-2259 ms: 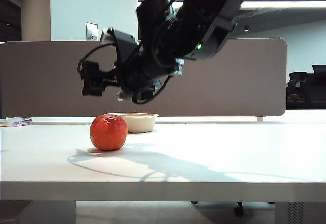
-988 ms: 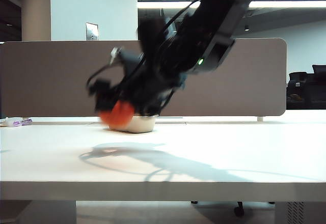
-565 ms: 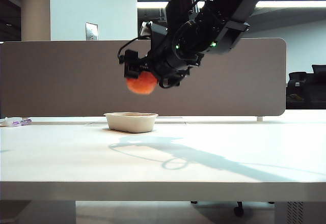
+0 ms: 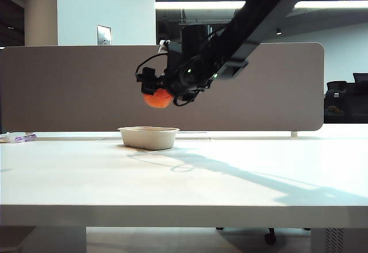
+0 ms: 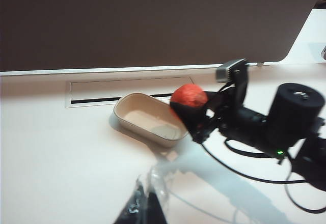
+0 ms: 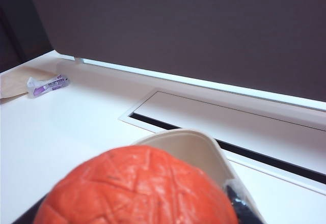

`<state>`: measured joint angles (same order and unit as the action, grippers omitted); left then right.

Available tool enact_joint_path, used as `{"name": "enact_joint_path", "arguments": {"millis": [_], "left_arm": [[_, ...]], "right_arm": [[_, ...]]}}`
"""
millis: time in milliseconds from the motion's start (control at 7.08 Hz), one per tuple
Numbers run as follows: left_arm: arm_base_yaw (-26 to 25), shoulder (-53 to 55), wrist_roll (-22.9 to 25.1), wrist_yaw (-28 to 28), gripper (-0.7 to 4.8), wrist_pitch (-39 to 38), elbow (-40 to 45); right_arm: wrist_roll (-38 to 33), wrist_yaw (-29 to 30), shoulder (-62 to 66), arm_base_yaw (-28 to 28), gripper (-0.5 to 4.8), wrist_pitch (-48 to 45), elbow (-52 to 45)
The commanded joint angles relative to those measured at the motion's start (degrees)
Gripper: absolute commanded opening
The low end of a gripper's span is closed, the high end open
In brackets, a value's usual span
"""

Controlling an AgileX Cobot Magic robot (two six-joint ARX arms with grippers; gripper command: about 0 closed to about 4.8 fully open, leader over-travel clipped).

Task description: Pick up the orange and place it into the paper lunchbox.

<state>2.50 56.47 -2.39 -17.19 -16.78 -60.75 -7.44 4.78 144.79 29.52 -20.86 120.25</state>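
Note:
The reddish-orange, wrinkled orange [image 4: 157,99] hangs in the air just above the beige paper lunchbox [image 4: 148,137], which stands on the white table. My right gripper [image 4: 155,94] is shut on the orange from both sides. In the left wrist view the orange [image 5: 188,95] hangs by the lunchbox's [image 5: 133,110] right end, held by the black right gripper [image 5: 192,107]. In the right wrist view the orange [image 6: 135,186] fills the foreground, with the lunchbox [image 6: 201,143] behind it. My left gripper [image 5: 146,207] hovers high over the table, short of the box, fingertips together and empty.
A grey divider panel [image 4: 63,86] runs along the table's back edge. A cable hatch [image 6: 214,119] lies in the tabletop behind the lunchbox. A small purple packet [image 4: 20,138] lies at the far left edge.
My right gripper came down on the orange on the table, shut on it and lifted it. It now holds the orange farther back, over the lunchbox. The left arm stayed still.

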Motion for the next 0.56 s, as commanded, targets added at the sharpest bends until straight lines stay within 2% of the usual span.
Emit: {"name": "enact_joint_path", "arguments": {"millis": [141,565], "left_arm": [[0.0,0.1,0.0,-0.2,-0.06,0.5,-0.3],[0.0,0.3,0.0,-0.2,-0.06,0.6,-0.3]], "right_arm": [[0.7,-0.5,14.2,-0.1,2.01,1.2,17.6],[2.3,-1.5,16.1,-1.1,2.11,1.8,17.8]]}}
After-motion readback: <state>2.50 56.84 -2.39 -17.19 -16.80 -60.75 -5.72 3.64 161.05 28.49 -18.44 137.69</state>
